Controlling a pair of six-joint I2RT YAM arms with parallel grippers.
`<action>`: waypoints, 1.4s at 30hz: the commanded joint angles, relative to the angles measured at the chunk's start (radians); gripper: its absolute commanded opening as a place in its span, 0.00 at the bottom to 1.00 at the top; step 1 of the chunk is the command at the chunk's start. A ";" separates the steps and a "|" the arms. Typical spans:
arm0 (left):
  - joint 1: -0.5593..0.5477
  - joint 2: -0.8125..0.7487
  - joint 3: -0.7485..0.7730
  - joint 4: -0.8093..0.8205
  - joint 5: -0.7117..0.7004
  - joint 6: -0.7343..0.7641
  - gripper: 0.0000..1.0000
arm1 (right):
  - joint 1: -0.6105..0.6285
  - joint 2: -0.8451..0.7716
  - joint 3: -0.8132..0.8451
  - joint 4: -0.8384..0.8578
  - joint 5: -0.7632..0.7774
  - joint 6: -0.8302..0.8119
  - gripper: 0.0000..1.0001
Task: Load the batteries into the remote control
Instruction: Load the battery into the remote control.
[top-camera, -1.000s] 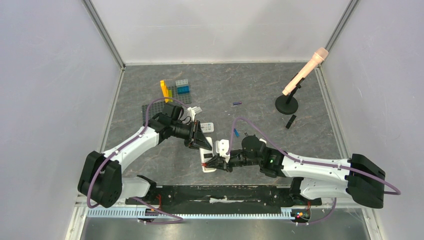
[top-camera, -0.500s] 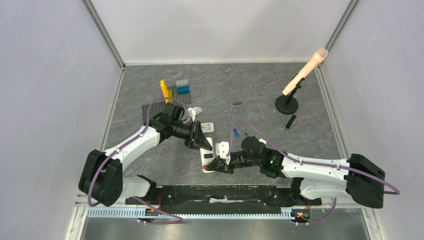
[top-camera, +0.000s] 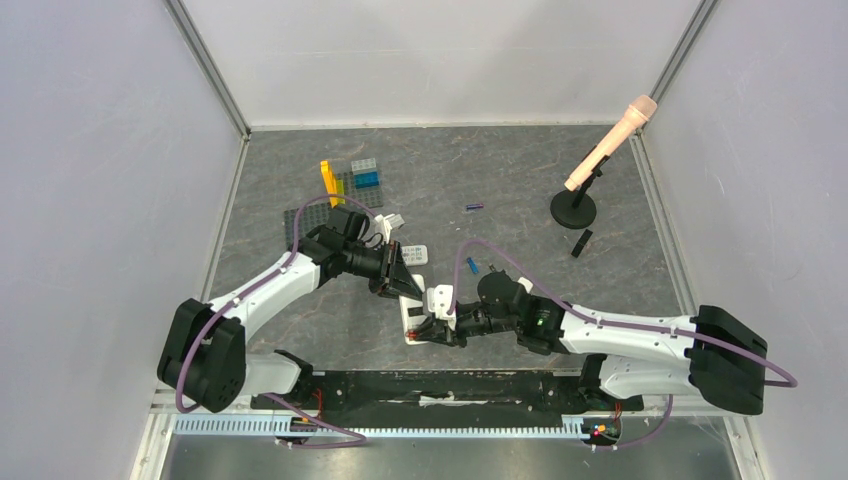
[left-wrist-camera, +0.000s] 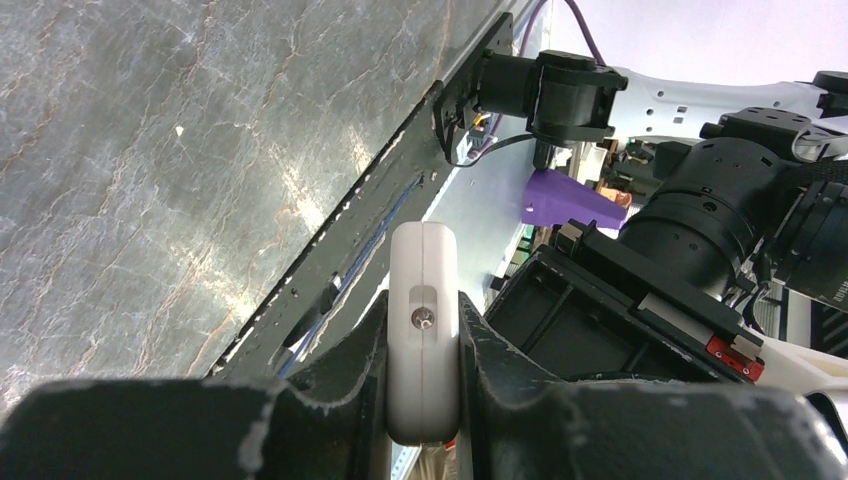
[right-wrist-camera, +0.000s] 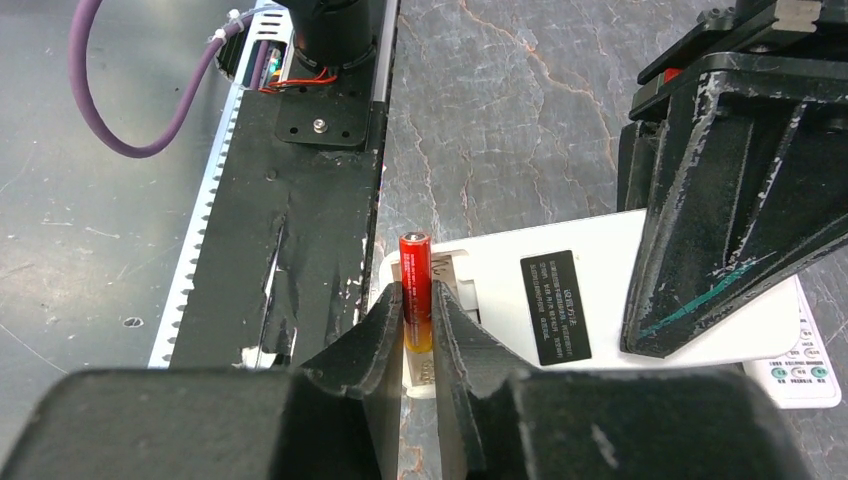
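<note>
Two grippers meet over the white remote control (right-wrist-camera: 490, 275), held well above the grey worktop (top-camera: 500, 170) just ahead of the arm bases. The left gripper (left-wrist-camera: 423, 325) is clamped on the remote's thin edge, one finger on each flat side. The right gripper (right-wrist-camera: 416, 300) is nearly closed, its fingers pressed to the lower half of the red battery (right-wrist-camera: 415, 265), which stands at the remote's near end by the opened battery bay; whether it is seated there I cannot tell. Both the right wrist view and the top view show that red cell and the black label on the remote's back. The top view alone shows the blue battery (top-camera: 471, 265), the purple-blue battery (top-camera: 474, 207) and the dark battery (top-camera: 581, 243) lying loose, well apart, plus a second remote (top-camera: 416, 254), coloured blocks (top-camera: 355, 178) and a microphone (top-camera: 612, 143) on a stand.
</note>
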 joint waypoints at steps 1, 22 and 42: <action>-0.002 -0.012 0.047 0.007 0.041 0.000 0.02 | 0.008 0.028 0.048 -0.084 0.003 -0.022 0.17; -0.002 -0.002 0.041 0.008 0.032 0.007 0.02 | 0.016 0.010 0.091 -0.100 0.019 0.012 0.35; -0.002 0.014 0.050 0.004 0.035 0.024 0.02 | 0.015 -0.092 0.174 -0.187 0.333 0.298 0.98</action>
